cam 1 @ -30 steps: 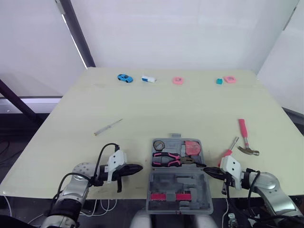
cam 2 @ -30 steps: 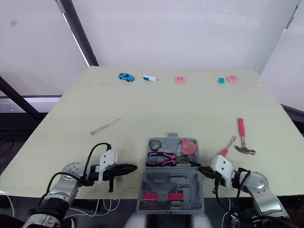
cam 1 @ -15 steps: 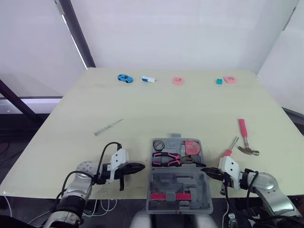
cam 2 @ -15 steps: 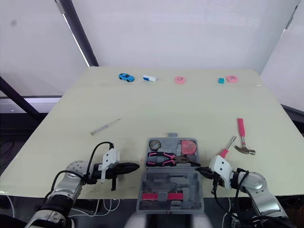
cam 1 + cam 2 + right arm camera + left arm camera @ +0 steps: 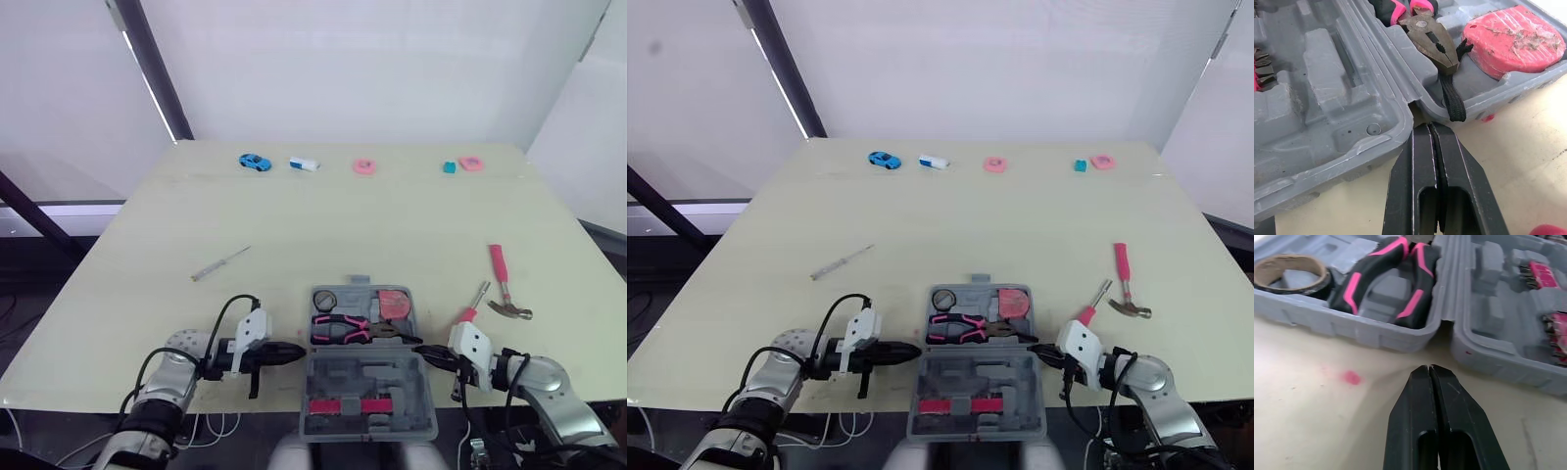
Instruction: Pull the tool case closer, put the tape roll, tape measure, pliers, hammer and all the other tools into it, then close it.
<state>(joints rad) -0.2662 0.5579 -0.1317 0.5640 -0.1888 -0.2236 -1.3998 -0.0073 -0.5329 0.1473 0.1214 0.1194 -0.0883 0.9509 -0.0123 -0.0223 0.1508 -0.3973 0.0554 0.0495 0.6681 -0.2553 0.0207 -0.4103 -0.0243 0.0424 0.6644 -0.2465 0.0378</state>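
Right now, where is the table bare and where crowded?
Free: the table's wide middle, between the far row of small items and the tool case, from the left screwdriver to the hammer. Crowded: the case's sides, left gripper and right gripper close by.

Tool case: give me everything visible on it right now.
The tool case is grey moulded plastic, lying open flat at the table's near edge, handle on the far side. Its far half holds a tape roll, black-and-pink pliers and a pink tape measure; the near half carries pink bits. The shut left tool and right tool point at its hinge from either side, not visibly touching.
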